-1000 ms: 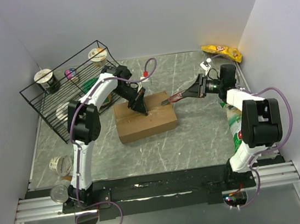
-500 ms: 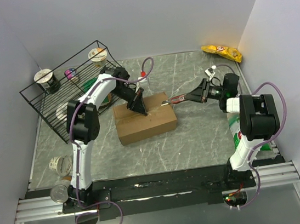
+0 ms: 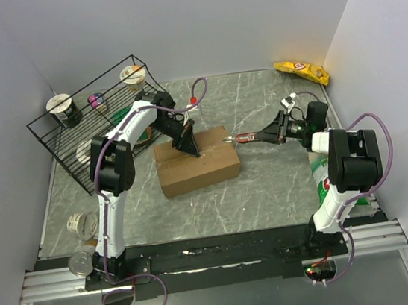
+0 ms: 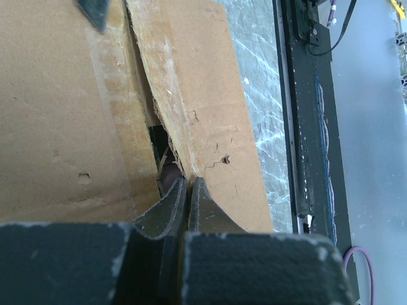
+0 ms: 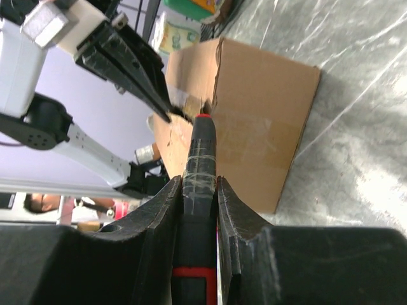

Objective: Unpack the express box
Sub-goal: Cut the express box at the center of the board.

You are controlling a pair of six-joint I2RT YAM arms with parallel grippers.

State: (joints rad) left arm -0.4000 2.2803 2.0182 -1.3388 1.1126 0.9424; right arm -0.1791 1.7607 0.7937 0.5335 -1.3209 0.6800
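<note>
- The express box [image 3: 200, 169] lies mid-table, its top seam gaping slightly.
- The left gripper [image 3: 192, 151] is pinched together and empty, with its tips at that seam.
- The right gripper [image 3: 262, 135] clamps a utility knife [image 3: 240, 138], whose tip is by the box's right end.

The left arm [image 3: 123, 137] arches from the worktop's [image 3: 269, 189] near edge toward its centre, the left gripper [image 3: 196, 153] pointing down, jaws pressed together. The right arm [image 3: 348, 160], folded by the right edge, levels the right gripper [image 3: 260, 135] leftward, clamped on a slim black-and-red tool [image 5: 200, 146].
</note>
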